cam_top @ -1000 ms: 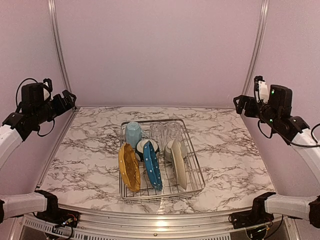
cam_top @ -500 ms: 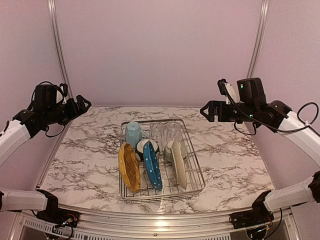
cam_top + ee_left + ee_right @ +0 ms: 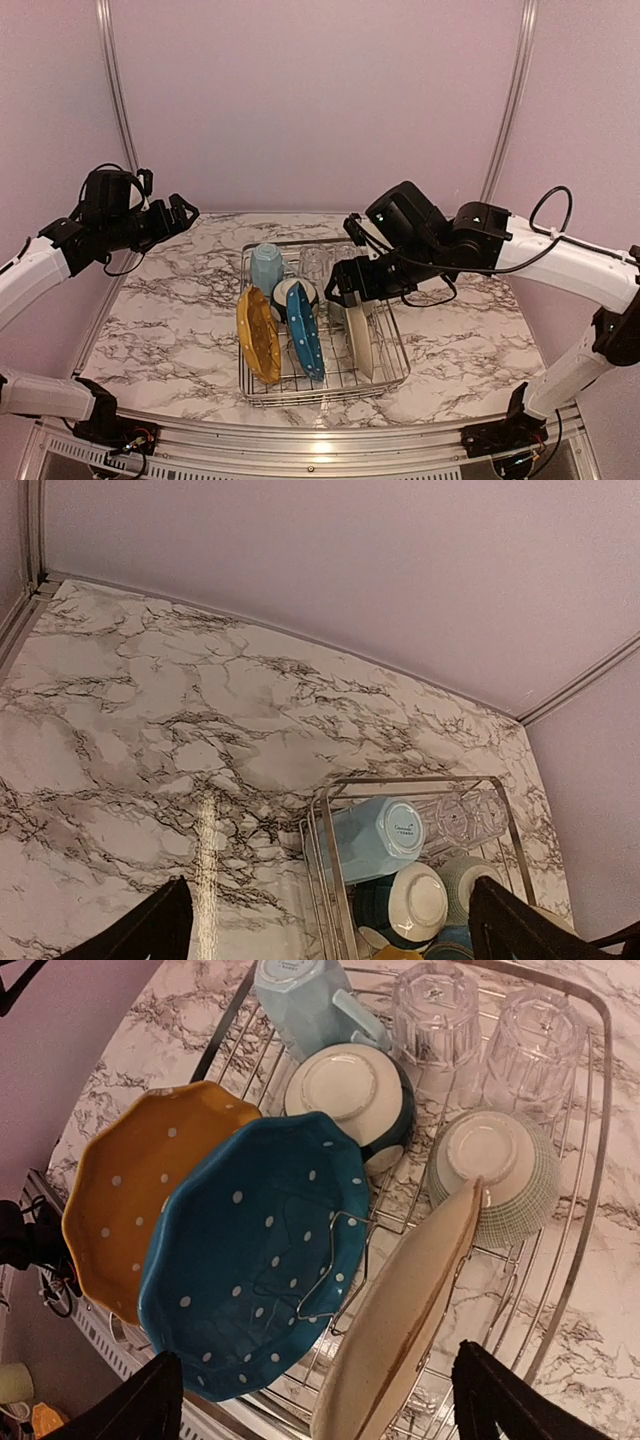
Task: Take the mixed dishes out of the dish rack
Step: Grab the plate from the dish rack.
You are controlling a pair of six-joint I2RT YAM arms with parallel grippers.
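While the left gripper hangs wide, right gripper gapes above beige plate.

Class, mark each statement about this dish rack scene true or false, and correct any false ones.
1. The blue plate stands between the yellow plate and the beige plate. True.
2. The mug lies on the table, outside the rack. False: it is inside the rack, at the far end.
3. The right claw grips the beige plate. False: it hangs open above it, holding nothing.
4. Both bowls sit bottom up. True.
5. The left claw is over the rack. False: it is open, left of the rack, over the table.
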